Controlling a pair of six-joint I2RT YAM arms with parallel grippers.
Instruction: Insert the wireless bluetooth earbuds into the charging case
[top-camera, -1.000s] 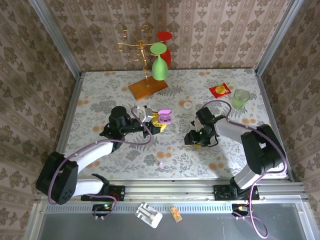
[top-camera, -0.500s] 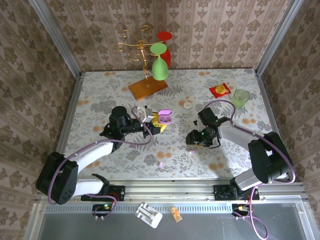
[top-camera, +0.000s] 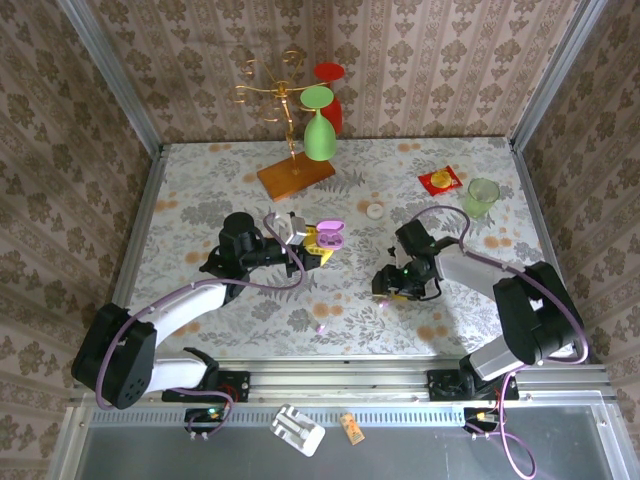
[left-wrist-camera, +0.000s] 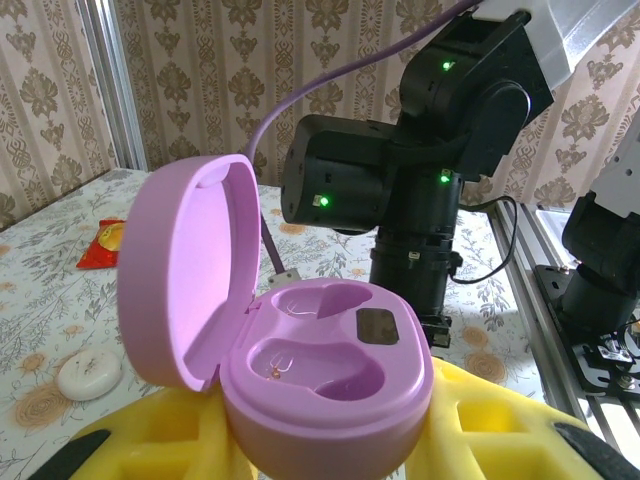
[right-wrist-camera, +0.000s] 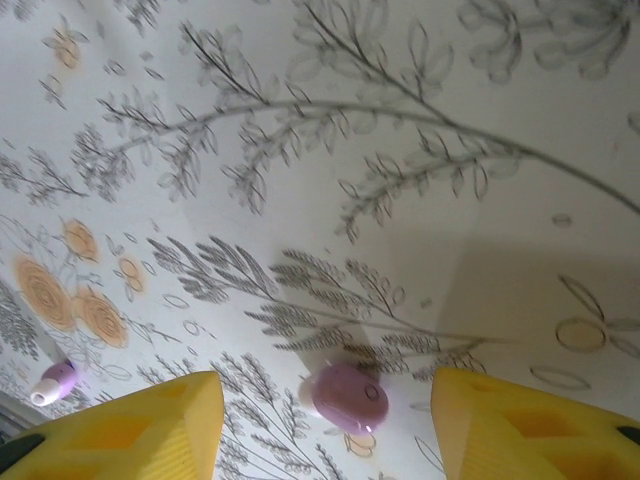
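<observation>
- Top view: the left hand (top-camera: 316, 244) clamps the open charging case (top-camera: 329, 235). The right hand (top-camera: 394, 291) hangs over the tabletop (top-camera: 200, 180) at the case's 4 o'clock. One earbud (top-camera: 321, 327) lies at the case's 6 o'clock.
- Left wrist: the case lid stands at 9 o'clock, and both sockets are empty.
- Right wrist: the fingers (right-wrist-camera: 130, 425) are spread wide, straddling a second earbud (right-wrist-camera: 350, 396) without touching it.

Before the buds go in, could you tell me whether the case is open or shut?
Open. The case has its lid swung up, baring two wells, both empty.
</observation>
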